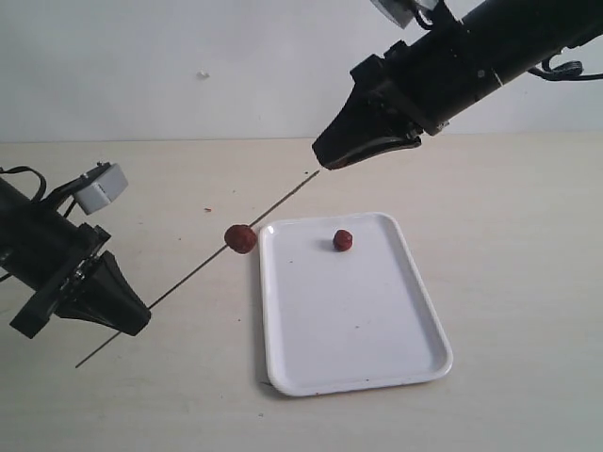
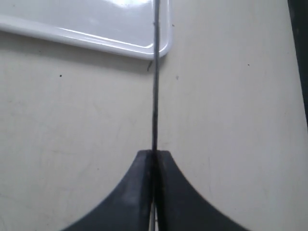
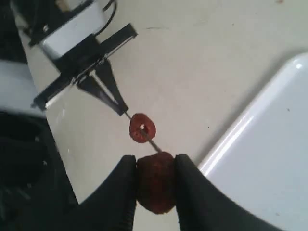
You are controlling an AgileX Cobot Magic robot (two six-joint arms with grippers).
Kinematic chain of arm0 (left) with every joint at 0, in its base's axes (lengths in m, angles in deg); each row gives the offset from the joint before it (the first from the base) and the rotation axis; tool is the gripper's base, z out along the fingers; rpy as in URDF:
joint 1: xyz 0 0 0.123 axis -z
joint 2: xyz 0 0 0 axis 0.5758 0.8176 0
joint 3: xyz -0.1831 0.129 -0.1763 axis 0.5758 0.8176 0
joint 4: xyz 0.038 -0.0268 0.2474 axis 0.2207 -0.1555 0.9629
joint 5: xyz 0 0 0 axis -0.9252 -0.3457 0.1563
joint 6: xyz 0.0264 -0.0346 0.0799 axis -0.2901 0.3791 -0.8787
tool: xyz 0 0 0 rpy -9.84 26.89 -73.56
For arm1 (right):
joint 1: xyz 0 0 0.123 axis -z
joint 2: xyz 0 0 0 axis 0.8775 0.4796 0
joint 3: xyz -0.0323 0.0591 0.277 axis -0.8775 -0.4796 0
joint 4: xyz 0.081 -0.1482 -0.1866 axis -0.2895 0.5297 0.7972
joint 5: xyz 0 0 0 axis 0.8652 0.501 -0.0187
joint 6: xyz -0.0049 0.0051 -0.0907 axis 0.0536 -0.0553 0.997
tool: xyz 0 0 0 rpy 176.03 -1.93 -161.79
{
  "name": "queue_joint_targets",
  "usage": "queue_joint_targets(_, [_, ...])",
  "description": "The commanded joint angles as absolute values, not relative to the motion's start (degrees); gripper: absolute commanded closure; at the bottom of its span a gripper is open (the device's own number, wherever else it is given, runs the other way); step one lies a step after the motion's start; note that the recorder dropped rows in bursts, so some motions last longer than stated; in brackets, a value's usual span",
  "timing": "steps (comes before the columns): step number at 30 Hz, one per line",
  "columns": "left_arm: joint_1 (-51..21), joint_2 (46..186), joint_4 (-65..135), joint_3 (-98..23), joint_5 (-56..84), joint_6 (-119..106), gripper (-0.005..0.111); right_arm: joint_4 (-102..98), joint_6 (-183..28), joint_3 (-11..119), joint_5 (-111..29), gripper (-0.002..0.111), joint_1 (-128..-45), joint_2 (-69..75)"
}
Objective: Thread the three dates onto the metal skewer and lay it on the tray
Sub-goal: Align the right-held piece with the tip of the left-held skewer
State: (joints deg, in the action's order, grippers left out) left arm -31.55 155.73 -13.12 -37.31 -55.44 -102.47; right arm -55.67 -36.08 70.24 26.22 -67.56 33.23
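My left gripper point(image 1: 127, 318) point(image 2: 154, 154) is shut on the lower end of the thin metal skewer point(image 1: 188, 278) point(image 2: 154, 86), which slants up towards the right gripper. One date point(image 1: 240, 238) point(image 3: 142, 128) is threaded on the skewer, just outside the white tray point(image 1: 358, 320) point(image 3: 269, 159). A second date point(image 1: 342, 240) lies on the tray's far part. My right gripper point(image 1: 325, 158) point(image 3: 155, 162) is shut on the third date point(image 3: 155, 185), and the skewer's tip point(image 3: 155, 146) meets that date. In the exterior view the held date is hidden by the fingers.
The pale tabletop point(image 1: 509, 207) surrounds the tray. A corner of the tray point(image 2: 120, 29) shows beyond the left gripper in the left wrist view. The left arm's body and camera point(image 3: 72, 33) appear past the skewer in the right wrist view.
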Motion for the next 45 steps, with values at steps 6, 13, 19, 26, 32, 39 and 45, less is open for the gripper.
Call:
queue_joint_targets(6, [-31.7, 155.6, -14.9, -37.2, -55.7, -95.1, 0.107, -58.8, -48.3, 70.3, 22.9, 0.081, -67.4, 33.5])
queue_joint_targets(13, [-31.7, 155.6, -14.9, -37.2, -55.7, -86.1, 0.107, -58.9, -51.5, 70.2, 23.1, 0.081, -67.4, 33.5])
queue_joint_targets(19, [-31.7, 155.6, -12.5, -37.2, -55.7, -77.2, 0.107, -58.7, -57.8, 70.2, 14.9, 0.081, -67.4, 33.5])
queue_joint_targets(26, [-31.7, 155.6, -12.2, -37.2, -55.7, -77.0, 0.107, -56.1, -57.8, 70.2, 13.5, 0.081, -67.2, 33.5])
queue_joint_targets(32, [-31.7, 155.6, -12.3, -37.2, -55.7, -81.2, 0.107, -51.5, -57.8, 70.2, 12.3, 0.081, -67.2, 33.5])
queue_joint_targets(39, [-31.7, 155.6, -15.0, -37.2, -52.4, -92.9, 0.107, -47.6, -57.1, 70.2, 15.6, 0.081, -67.2, 33.5])
queue_joint_targets(45, [-31.7, 155.6, -10.8, -37.2, -49.3, -97.4, 0.107, -47.7, -56.4, 70.3, 20.5, 0.081, -67.2, 33.5])
